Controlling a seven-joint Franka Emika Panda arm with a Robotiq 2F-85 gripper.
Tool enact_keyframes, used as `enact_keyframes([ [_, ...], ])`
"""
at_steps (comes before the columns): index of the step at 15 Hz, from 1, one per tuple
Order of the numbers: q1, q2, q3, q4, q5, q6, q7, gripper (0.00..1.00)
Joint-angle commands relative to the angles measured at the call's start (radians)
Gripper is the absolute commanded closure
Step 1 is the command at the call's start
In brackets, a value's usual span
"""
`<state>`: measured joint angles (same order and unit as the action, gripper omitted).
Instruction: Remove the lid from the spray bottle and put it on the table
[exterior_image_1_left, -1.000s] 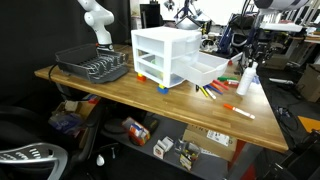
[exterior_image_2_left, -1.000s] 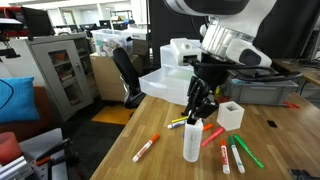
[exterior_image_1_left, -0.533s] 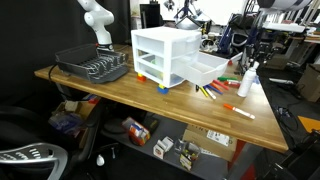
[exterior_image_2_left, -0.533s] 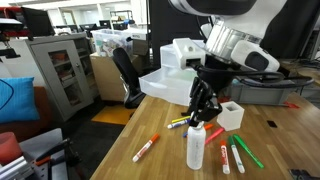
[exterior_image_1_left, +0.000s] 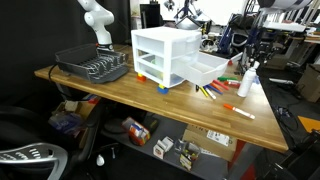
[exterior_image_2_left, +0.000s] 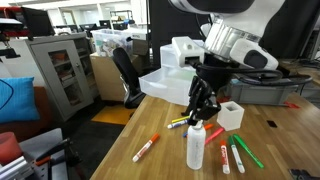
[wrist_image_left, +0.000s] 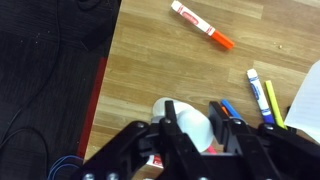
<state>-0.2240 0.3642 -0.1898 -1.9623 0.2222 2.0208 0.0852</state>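
Note:
The slim white spray bottle stands upright on the brown wooden table among loose markers. It also shows near the table's far end in an exterior view. My gripper reaches down over the bottle's top. In the wrist view the two black fingers press on both sides of the roundish white lid, which sits on the bottle's neck. The bottle body below is mostly hidden by the lid and the fingers.
An orange marker and blue and yellow markers lie near the bottle. A small white box stands beside it. The white drawer unit stands mid-table, with a black dish rack at the other end.
Between one second and half a second ago the gripper and bottle top shifted slightly sideways in an exterior view. Nothing has moved since.

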Motion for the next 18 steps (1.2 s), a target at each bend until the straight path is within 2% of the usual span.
enact_keyframes([
  [1, 0.006, -0.042, 0.004, -0.023, -0.015, -0.03, 0.008, 0.87],
  [8, 0.053, -0.111, 0.022, -0.052, -0.067, -0.122, 0.007, 0.87],
  [11, 0.06, -0.114, 0.046, -0.078, -0.019, -0.16, -0.02, 0.87],
  [16, 0.052, -0.107, 0.055, -0.16, 0.088, -0.112, -0.036, 0.87],
  [17, 0.065, -0.094, 0.054, -0.125, 0.049, -0.142, -0.012, 0.62],
  [18, 0.061, -0.094, 0.052, -0.139, 0.058, -0.136, -0.015, 0.62],
])
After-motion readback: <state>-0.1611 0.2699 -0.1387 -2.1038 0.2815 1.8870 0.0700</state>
